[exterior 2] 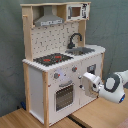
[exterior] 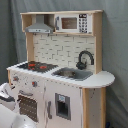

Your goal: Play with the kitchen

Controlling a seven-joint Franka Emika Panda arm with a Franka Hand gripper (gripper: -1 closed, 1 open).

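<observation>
The kitchen [exterior: 60, 85] is a tall toy of pale wood and white panels, seen in both exterior views [exterior 2: 50, 75]. It has a black hob [exterior 2: 52, 59], a black faucet [exterior 2: 75, 40] over a sink [exterior 2: 82, 50], an oven door [exterior 2: 63, 96], a grey hood [exterior 2: 49, 20] and a small microwave [exterior 2: 77, 11]. In the second exterior view my gripper [exterior 2: 86, 82] reaches in from the right and hovers close to the white cupboard front beside the oven. In the first exterior view only white arm parts [exterior: 7, 97] show at the lower left.
A grey curtain [exterior 2: 112, 30] hangs behind the kitchen. The kitchen stands on a wooden table [exterior 2: 30, 119] made of two boards with a seam. My white arm [exterior 2: 114, 85] occupies the space right of the kitchen's front.
</observation>
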